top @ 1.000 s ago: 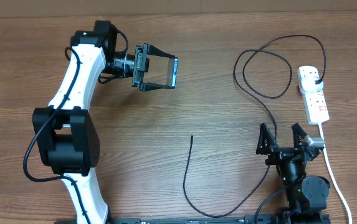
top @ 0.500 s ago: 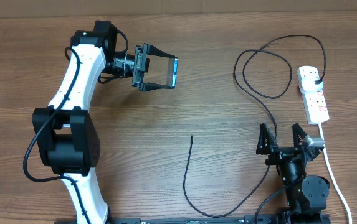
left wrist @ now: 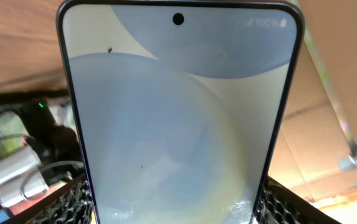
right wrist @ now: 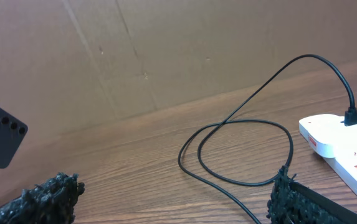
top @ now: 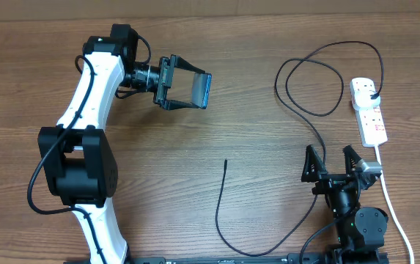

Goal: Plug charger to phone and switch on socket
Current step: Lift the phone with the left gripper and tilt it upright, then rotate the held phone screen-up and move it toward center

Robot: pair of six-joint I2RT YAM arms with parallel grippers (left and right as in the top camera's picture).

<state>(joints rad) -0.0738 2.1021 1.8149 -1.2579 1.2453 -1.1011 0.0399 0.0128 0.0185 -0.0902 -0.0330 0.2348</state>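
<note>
Robot lab setup: wood-grain tabletop, plain cardboard panels behind, white arm and black arm mounted at edge.

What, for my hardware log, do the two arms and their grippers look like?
The left arm has white shells, black joint housings and a looping black cable. The right arm is mostly black. Both the left gripper and the right gripper are black, with rough-textured pads.

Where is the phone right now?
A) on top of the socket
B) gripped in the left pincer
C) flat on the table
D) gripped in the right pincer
B: the left pincer is shut on the phone, while the right pincer stands open and empty.
</note>
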